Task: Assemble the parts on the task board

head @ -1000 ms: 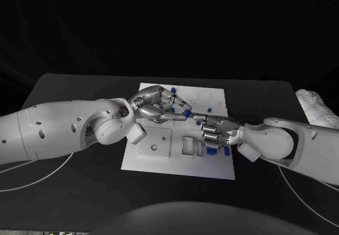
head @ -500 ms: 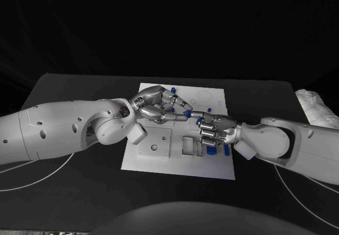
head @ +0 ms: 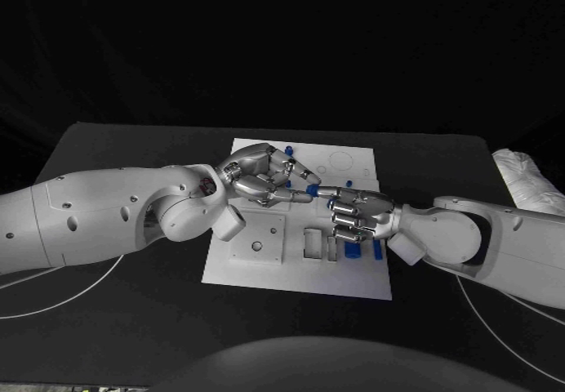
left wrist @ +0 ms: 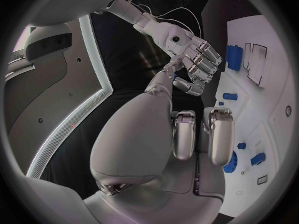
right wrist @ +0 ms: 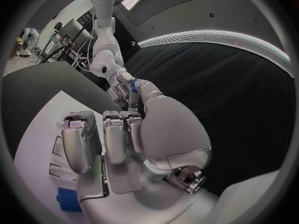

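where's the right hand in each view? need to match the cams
Head view: right hand over the right side of the task board, its fingers meeting the left hand.
Left wrist view: right hand beyond the left hand's fingers, beside the board.
Right wrist view: right hand in the middle, the left hand past it.
Shared landmark: the white task board.

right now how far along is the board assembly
Early to midway, by the look of it. Done: hard to judge; some blue parts sit near the task board's far edge. In hand: the left hand and right hand meet over the board with a small blue part between their fingertips; which one holds it is unclear. Left: loose blue parts beside the right hand.
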Action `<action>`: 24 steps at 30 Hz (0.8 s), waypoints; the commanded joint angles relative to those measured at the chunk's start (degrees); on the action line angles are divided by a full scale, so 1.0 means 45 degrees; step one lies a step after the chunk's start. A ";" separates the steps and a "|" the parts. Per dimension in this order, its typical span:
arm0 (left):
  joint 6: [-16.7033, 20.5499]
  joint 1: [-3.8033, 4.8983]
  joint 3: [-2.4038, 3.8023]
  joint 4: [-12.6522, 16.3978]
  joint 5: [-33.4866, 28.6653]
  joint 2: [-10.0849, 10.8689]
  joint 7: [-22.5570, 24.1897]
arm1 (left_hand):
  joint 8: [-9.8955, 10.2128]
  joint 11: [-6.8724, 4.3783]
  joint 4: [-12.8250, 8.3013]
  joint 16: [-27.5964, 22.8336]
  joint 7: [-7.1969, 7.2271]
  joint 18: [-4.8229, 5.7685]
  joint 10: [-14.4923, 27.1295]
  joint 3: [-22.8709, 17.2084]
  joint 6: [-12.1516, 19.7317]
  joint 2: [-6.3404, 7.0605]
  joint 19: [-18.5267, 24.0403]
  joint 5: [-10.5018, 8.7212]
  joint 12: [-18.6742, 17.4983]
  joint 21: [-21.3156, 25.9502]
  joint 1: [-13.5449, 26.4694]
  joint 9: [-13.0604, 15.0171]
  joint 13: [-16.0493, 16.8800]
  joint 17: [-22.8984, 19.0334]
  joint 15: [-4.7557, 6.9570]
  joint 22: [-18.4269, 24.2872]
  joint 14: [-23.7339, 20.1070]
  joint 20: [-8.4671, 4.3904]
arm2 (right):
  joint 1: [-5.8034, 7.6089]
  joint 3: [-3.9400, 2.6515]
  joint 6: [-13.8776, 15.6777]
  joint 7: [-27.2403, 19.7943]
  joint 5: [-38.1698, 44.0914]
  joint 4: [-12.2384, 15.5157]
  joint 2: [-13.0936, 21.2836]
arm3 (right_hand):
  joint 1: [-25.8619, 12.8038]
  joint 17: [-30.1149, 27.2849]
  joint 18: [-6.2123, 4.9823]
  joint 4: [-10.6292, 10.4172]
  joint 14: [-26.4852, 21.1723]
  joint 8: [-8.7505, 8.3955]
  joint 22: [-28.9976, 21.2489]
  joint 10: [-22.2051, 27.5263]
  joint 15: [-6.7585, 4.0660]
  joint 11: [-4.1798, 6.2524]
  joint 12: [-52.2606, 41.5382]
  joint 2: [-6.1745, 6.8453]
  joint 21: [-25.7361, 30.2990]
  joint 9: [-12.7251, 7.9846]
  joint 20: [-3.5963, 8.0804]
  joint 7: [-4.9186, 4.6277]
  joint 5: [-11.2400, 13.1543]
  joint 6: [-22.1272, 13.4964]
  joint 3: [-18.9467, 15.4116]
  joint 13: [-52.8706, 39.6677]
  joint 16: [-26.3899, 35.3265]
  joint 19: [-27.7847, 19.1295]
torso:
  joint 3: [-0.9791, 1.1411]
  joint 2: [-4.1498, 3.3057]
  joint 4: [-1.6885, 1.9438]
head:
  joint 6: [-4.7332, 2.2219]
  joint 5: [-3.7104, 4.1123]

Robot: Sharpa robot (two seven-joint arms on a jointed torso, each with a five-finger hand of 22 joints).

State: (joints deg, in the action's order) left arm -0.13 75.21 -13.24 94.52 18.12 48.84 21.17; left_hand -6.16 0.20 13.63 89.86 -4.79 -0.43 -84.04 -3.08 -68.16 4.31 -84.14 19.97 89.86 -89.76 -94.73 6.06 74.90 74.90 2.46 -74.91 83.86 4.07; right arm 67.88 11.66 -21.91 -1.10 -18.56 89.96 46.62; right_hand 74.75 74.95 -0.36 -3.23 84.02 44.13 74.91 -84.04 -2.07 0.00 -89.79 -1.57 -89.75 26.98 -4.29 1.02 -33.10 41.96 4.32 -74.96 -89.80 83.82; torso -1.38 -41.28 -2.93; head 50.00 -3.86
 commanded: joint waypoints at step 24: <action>0.0017 -0.0051 0.0009 -0.0061 0.0000 -0.0059 -0.0130 | 0.0580 0.0046 0.0136 0.0031 -0.0094 0.0095 -0.1323 0.0452 0.2135 -0.0051 -0.1302 -0.0583 0.0031 -0.0054 -0.0147 -0.0396 0.3354 0.3355 -0.0084 -0.3354 0.1364 0.0086 | -0.0018 0.0006 0.0836 -0.0641 -0.0120 0.0201 0.0075 | 0.0249 0.3345 0.0081 0.0316 0.1328 -0.0088 0.3353 -0.1325 0.0011 -0.0001 -0.0047 0.0217 -0.0054 -0.0038 0.0044 -0.0478 -0.0233 0.0643 0.0798 -0.3342 -0.0043 0.1374 | 0.0003 -0.0004 0.0010 | 0.0000 0.0020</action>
State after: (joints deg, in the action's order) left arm -0.03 75.00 -13.23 94.18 18.12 48.71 20.43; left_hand -3.72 0.20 14.38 89.86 -5.22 -0.42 -84.03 -1.27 -59.05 3.61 -84.14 17.58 90.22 -89.76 -94.69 4.50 75.22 74.95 2.25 -74.90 84.07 4.08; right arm 67.85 11.68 -18.95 -3.22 -18.81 90.72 46.96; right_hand 75.59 74.93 -0.36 -1.78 84.02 43.94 74.94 -84.03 -2.07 0.00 -89.79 -0.86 -89.75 26.90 -4.30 -1.16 -34.34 44.56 7.65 -74.96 -89.80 83.82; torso -1.38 -41.29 -2.93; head 50.00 -3.75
